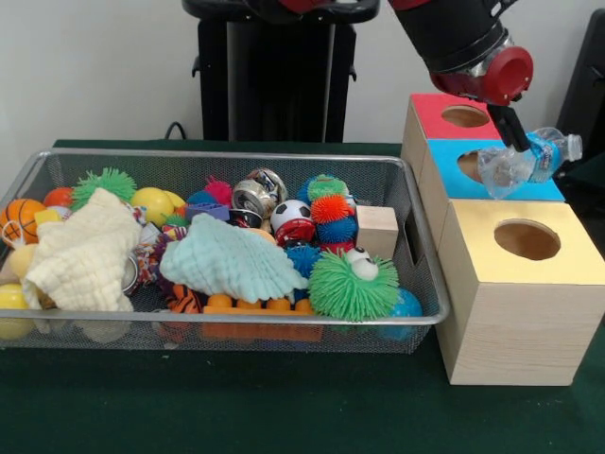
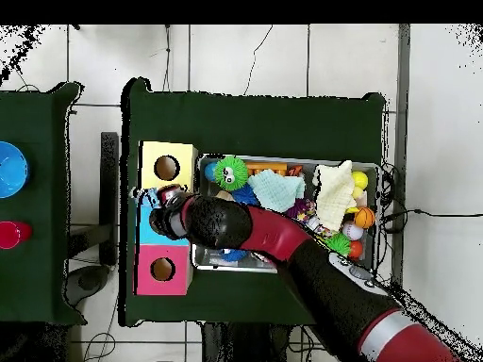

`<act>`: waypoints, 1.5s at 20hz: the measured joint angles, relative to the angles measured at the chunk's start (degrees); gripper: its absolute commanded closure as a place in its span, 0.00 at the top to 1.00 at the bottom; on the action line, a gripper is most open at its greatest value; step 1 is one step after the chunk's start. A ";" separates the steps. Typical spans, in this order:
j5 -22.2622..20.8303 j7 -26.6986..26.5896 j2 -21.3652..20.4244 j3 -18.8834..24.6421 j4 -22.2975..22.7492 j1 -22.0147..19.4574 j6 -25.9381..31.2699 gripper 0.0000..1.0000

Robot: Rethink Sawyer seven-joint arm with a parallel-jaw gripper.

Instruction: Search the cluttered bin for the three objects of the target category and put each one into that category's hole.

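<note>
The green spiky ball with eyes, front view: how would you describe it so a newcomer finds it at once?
Start at the wire basket left of the three boxes. At its front right corner, nearest the yellow box, sits the green spiky ball. Unlike the other green spiky ball at the back left, it carries two white googly eyes on top.

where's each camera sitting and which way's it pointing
Front view: low across the table, facing the wire bin and three boxes; the arm enters from above, its claw holding a clear plastic bottle over the blue box.
Overhead view: above, looking straight down; the arm runs from the lower right to the blue box.
Shared: bin, yellow box, pink box, green spiky ball.
</note>
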 measured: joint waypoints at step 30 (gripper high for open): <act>0.28 0.00 0.49 8.19 15.30 -0.80 -0.01 0.00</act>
